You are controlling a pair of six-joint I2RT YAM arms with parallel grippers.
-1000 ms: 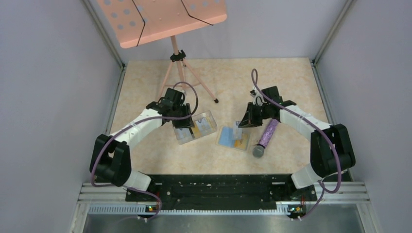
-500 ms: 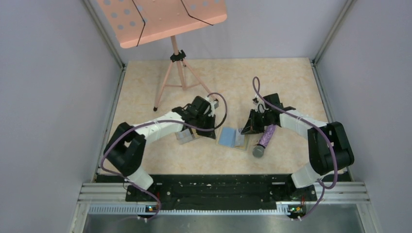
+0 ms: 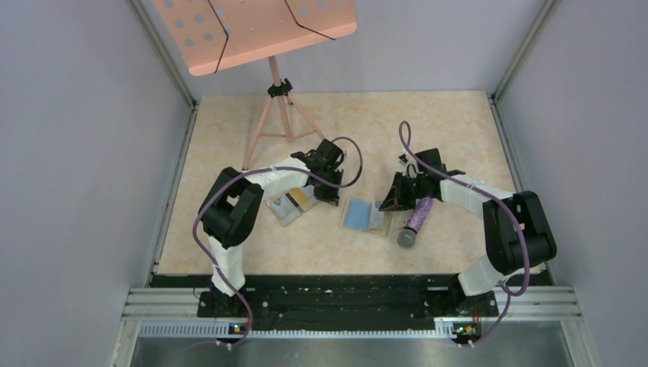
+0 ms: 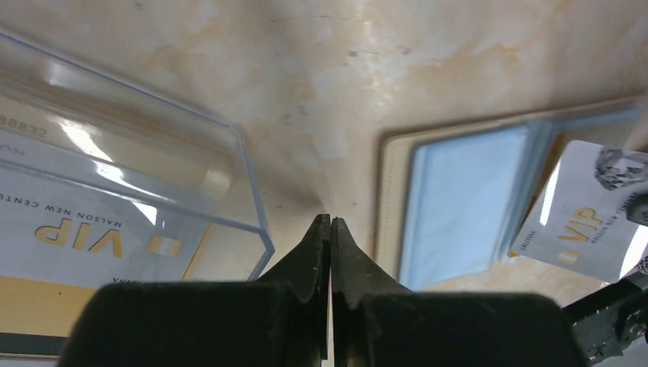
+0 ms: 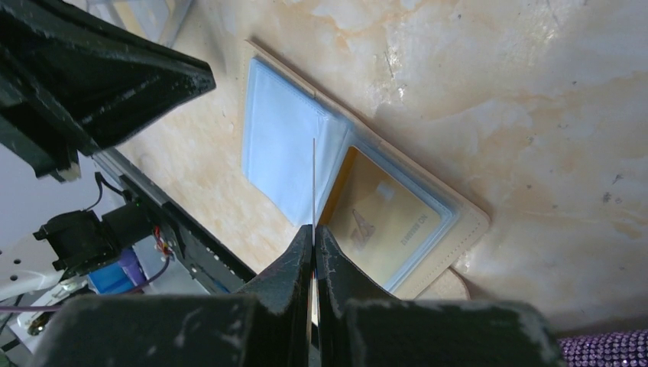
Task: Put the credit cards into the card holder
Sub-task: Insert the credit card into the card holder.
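Note:
The card holder (image 3: 356, 215) lies open on the table, light blue inside (image 4: 458, 206) (image 5: 279, 145). A gold card (image 5: 382, 222) sits in its right pocket. My right gripper (image 3: 387, 204) (image 5: 314, 229) is shut on a white printed VIP card (image 4: 592, 218), seen edge-on (image 5: 314, 180) above the holder's middle fold. My left gripper (image 3: 333, 197) (image 4: 329, 223) is shut and empty, low over the table between the holder and a clear plastic box (image 3: 289, 206) (image 4: 229, 153). The box holds more cards, one white VIP card (image 4: 84, 229) and a gold one (image 3: 302, 200).
A purple glitter microphone (image 3: 419, 216) lies just right of the card holder, under my right arm. A pink music stand (image 3: 256, 27) on a tripod (image 3: 281, 115) stands at the back left. Walls close in both sides.
My left gripper has left the clear box and swung right toward the card holder, uncovering the box. My right gripper has edged slightly down with the card.

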